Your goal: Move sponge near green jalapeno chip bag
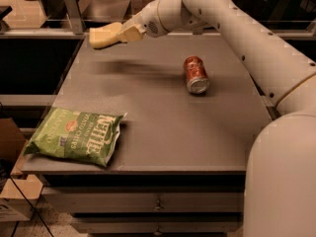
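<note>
The pale-yellow sponge (102, 35) is held in the air above the far left part of the grey table (163, 127). My gripper (121, 33) is shut on the sponge's right end, its arm reaching in from the right. The green jalapeno chip bag (76, 136) lies flat at the table's front left corner, well in front of the sponge.
A red soda can (196, 74) lies on its side right of the table's middle. My white arm and body (276, 147) fill the right side. A railing and dark shelving run behind the table's far edge.
</note>
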You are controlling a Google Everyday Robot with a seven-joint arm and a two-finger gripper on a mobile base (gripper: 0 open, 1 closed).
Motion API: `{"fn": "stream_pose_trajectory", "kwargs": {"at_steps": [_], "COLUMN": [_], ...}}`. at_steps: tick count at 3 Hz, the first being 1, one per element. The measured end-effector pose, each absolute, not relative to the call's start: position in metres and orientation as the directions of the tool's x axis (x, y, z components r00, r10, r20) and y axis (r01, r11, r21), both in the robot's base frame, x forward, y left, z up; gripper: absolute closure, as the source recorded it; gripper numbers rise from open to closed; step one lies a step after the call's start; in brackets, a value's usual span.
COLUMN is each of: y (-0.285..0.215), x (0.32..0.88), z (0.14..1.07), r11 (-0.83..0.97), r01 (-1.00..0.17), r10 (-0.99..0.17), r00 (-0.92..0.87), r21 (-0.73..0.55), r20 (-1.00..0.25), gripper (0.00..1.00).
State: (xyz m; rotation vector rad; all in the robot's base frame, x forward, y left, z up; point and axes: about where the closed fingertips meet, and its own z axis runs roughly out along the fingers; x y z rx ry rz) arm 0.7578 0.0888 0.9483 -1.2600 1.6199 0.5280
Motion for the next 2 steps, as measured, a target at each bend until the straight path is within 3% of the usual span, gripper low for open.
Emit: {"fn": "stream_pose_trajectory", "kwargs": {"at_steps": [2], "y": [0.094], "x": [0.732], "z": [0.931], "r11": [0.264], "r01": [-0.942], "r10": [-0.547], "r00": [0.03], "r21": [-0.206], "r20": [-0.836], "gripper": [1.0]}}
